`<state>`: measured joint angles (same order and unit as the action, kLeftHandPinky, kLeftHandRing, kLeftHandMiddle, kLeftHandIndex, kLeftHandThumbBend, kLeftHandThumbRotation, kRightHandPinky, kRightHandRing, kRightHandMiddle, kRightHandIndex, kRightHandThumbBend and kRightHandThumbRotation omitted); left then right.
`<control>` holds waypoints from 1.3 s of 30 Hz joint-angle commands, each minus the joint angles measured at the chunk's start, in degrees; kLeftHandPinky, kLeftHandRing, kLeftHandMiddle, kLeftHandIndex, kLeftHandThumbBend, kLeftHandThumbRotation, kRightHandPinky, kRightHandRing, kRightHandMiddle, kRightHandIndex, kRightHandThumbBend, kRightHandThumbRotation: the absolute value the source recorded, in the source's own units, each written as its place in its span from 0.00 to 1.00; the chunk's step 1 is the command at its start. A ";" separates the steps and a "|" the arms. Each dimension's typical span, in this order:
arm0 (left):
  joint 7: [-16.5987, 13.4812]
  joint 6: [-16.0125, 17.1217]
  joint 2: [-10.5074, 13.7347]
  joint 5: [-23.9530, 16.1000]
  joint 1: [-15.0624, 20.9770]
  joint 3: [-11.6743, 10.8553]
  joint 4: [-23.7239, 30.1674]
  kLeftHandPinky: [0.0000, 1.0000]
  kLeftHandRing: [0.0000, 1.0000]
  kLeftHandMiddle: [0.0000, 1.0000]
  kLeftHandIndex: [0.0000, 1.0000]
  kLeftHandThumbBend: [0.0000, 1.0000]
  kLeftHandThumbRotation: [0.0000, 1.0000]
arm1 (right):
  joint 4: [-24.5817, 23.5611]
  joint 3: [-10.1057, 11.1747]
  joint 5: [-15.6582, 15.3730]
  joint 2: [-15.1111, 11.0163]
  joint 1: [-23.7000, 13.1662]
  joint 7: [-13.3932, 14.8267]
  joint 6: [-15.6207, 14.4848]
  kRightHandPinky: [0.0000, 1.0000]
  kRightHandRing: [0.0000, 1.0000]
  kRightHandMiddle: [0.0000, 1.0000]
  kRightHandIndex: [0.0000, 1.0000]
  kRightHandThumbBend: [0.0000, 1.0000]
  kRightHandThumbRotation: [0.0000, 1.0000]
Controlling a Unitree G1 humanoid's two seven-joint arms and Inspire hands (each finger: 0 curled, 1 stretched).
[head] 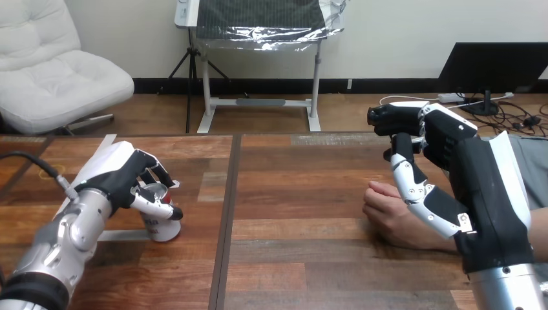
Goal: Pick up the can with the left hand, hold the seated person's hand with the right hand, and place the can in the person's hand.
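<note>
1. Head view, left side: the can [163, 228] is seen upright on the wooden table [297, 194], towards its left part, and appears to rest on the surface.
2. The left hand [123, 177] is closed round the can: the fingers [156, 170] are curled over its top and far side, and the thumb is laid across its front.
3. Labelling: a white wrapper with red markings is noted on the can. The print is too small to be read.
4. A strip of white tape [119, 234] is noted on the table, just beside the base of the can.
5. Head view, right side: the person's hand [388, 210] is laid on the table, well apart from the can.
6. The right hand [465, 174] is raised off the table, with its fingertips clear of the person's wrist.
</note>
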<state>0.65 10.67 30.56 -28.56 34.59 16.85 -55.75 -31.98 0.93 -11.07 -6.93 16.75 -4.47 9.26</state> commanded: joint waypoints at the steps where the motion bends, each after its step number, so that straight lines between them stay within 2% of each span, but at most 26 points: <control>1: -1.63 1.35 0.43 0.32 2.19 -1.16 3.99 0.32 0.40 0.47 0.54 0.65 0.00 | -0.87 0.86 0.84 -0.77 -3.58 0.04 0.77 0.52 0.68 0.69 0.63 0.02 0.00; 39: -5.20 4.01 0.70 -0.86 1.72 -0.69 3.23 0.34 0.41 0.48 0.54 0.66 0.00 | -0.86 0.77 0.83 -0.53 -3.26 0.27 0.71 0.51 0.66 0.68 0.63 0.04 0.00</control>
<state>-2.24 13.04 30.52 -28.99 33.70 16.85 -55.44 -31.98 1.04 -11.05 -7.03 16.76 -4.47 9.28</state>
